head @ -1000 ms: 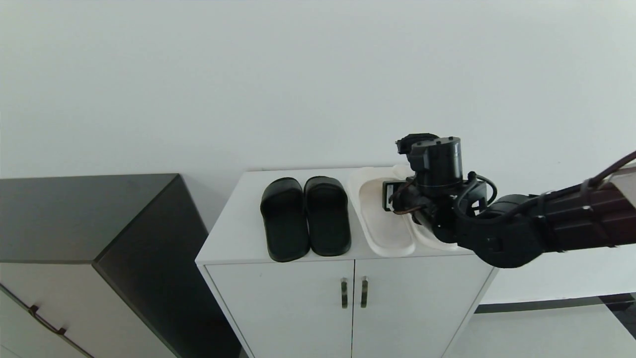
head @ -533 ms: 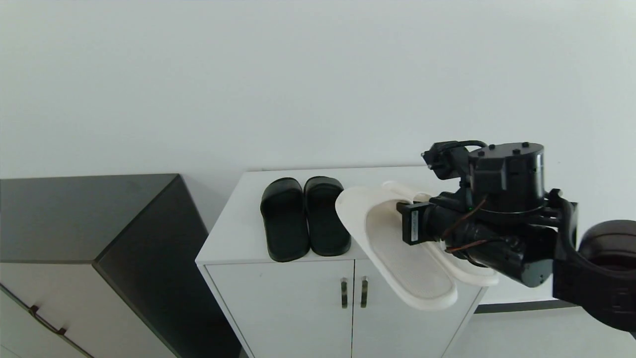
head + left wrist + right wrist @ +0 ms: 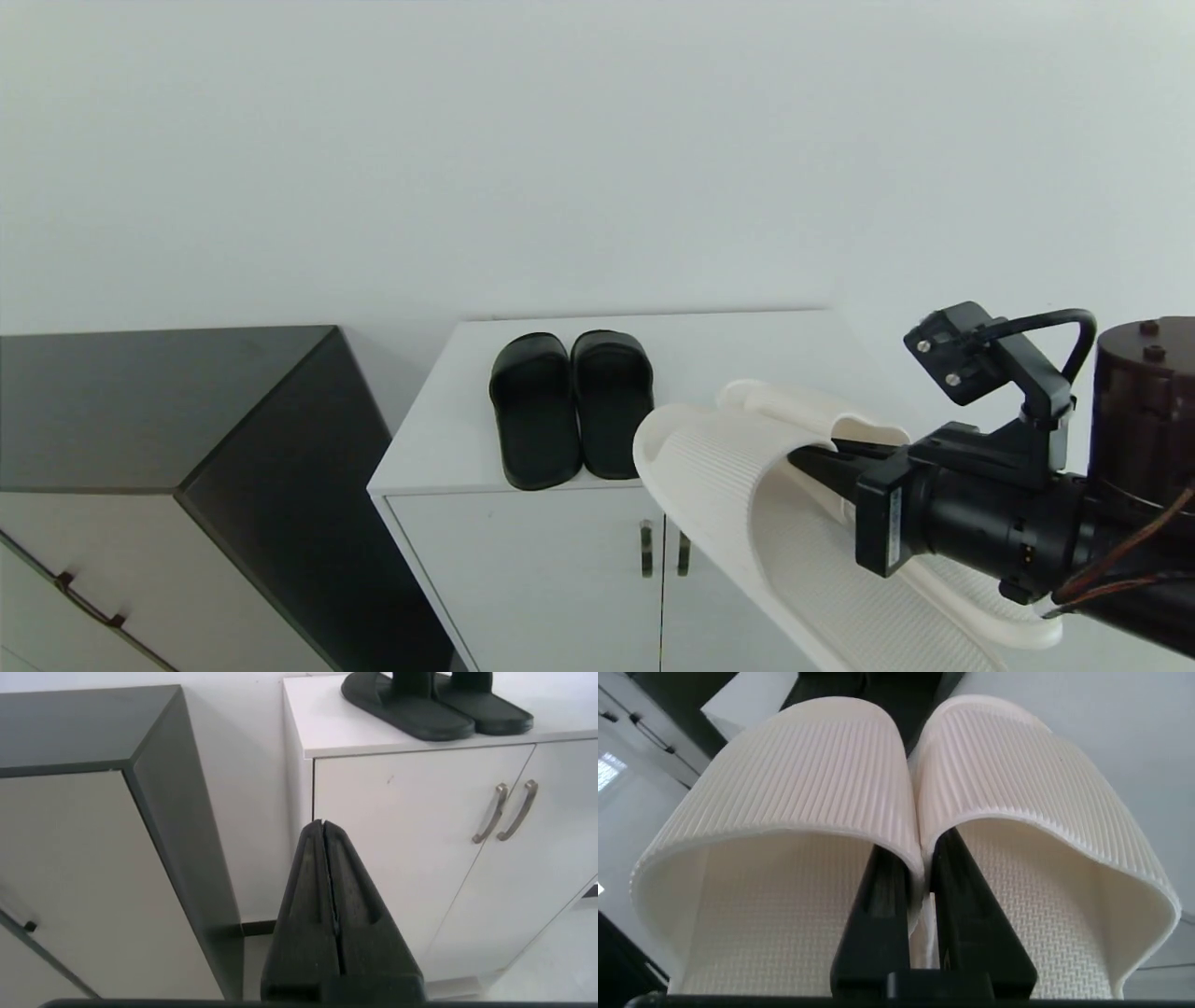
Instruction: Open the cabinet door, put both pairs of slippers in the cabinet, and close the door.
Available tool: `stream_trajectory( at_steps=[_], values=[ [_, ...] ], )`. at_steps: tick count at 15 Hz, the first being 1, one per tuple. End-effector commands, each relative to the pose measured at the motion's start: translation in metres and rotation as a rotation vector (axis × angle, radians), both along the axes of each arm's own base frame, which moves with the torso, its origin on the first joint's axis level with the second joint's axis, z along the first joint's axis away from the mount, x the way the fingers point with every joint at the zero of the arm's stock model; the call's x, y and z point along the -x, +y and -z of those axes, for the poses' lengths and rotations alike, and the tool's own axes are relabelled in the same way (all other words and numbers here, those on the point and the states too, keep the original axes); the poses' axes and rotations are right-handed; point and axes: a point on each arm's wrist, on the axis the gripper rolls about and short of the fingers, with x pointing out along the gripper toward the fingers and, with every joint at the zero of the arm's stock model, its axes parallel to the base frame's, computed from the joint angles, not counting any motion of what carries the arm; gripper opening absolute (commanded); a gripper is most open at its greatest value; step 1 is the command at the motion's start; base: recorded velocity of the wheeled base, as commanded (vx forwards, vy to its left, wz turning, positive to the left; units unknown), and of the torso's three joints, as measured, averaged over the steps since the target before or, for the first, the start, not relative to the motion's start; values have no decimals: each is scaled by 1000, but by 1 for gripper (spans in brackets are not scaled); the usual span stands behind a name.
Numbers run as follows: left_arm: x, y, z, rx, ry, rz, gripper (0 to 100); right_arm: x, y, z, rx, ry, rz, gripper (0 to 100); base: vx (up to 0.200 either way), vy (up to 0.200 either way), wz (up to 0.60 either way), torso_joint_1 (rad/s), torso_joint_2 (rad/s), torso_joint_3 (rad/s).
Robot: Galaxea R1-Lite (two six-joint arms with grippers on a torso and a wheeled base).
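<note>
"White slippers [image 3: 747,485], location?"
"Clamped by the straps in my right fingers [image 3: 878,915], before the cabinet [image 3: 420,448]. Black slippers [image 3: 571,406]: on its top. Left fingers [image 3: 308,905]: pressed together, empty, facing its closed doors [image 3: 411,840]."

Lighting is bright, even and diffuse in all views, with no hard shadows. The wall [image 3: 597,140] reads pale grey, with a soft shadow in the gap beside the white cabinet [image 3: 523,569]. The black slippers [image 3: 571,406] show only a faint sheen. The dark cabinet [image 3: 159,401] carries dull glare on its top. Under the straps of the white slippers [image 3: 785,784] the light falls off to shade.
</note>
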Motion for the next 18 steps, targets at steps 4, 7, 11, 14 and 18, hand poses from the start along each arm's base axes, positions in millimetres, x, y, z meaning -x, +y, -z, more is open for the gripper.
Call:
stream_trajectory(
  at_steps=[4, 7, 11, 14, 18],
  values=[
    [0, 0, 0, 0, -1, -1, 0, 5, -4, 4, 6, 9, -26, 0, -200, 0, 0, 3, 1, 1],
    [0, 0, 0, 0, -1, -1, 0, 7, -6, 10, 40, 6, -36, 0, -200, 0, 0, -1, 1, -1],
    [0, 0, 0, 0, -1, -1, 0, 6, -6, 11, 42, 8, -38, 0, 0, 0, 0, 0, 0, 0],
    [0, 0, 0, 0, -1, -1, 0, 5, -5, 13, 49, 14, -35, 0, 0, 0, 0, 0, 0, 0],
    [0, 0, 0, 0, -1, -1, 0, 5, -5, 14, 51, 16, -35, 0, 0, 0, 0, 0, 0, 0]
  ],
)
